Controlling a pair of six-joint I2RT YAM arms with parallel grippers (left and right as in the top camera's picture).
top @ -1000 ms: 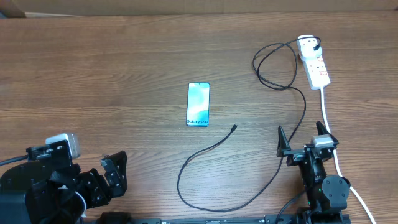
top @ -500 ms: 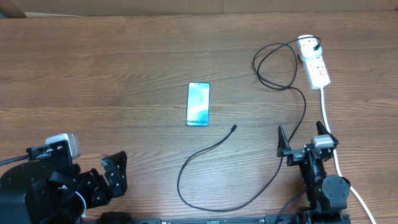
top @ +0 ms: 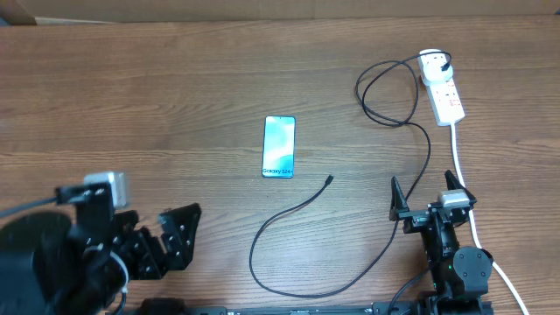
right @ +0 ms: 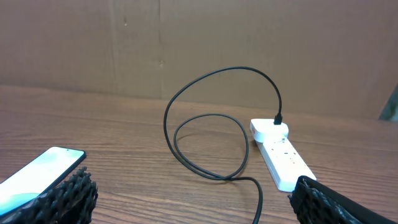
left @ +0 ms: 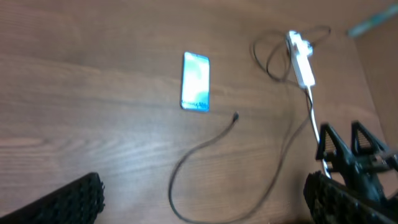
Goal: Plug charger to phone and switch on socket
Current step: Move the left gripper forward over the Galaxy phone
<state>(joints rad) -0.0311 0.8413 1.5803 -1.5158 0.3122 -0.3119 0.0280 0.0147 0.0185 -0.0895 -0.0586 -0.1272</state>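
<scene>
Left fingers (top: 182, 229) and right fingers (top: 395, 199) gape empty, nearer than the phone (top: 279, 146); nothing looks begun, so next comes pinching the charger (top: 289, 211) tip just beside the phone's near-right corner, the socket (top: 442, 89) lying far to its right.

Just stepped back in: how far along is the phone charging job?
Done: the charger is plugged into the socket. In hand: nothing; the left gripper and right gripper are open and empty. Left: the charger's tip lies apart from the phone, so plugging it in and switching the socket remain.
</scene>
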